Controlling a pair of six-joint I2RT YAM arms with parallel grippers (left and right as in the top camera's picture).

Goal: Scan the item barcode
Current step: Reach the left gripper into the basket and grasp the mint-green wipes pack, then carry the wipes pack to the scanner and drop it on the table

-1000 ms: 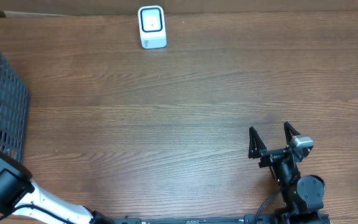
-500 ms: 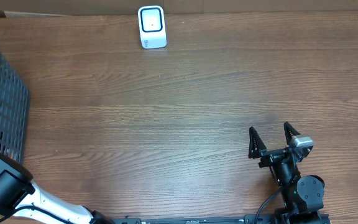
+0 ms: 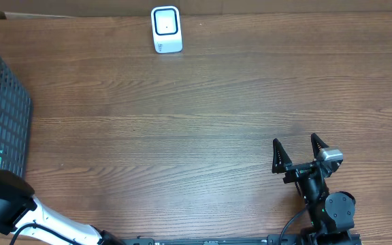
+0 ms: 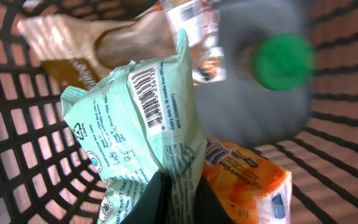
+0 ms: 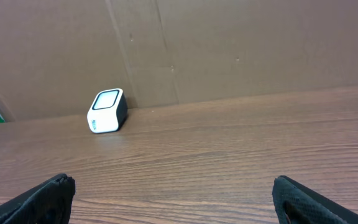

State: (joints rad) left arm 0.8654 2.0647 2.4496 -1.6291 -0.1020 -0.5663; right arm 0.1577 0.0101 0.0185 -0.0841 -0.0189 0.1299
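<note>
I see a brown wood-grain table (image 3: 203,116) under even light, backed by a plain cardboard wall (image 5: 229,43) with vertical seams.

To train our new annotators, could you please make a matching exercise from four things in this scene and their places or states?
1 scanner
2 mint-green packet
3 orange packet
4 right gripper

A open, holding nothing
B pinched by the left gripper
C at the far edge of the table
D lying loose in the basket

Pairs: 1-C, 2-B, 3-B, 4-A
</note>
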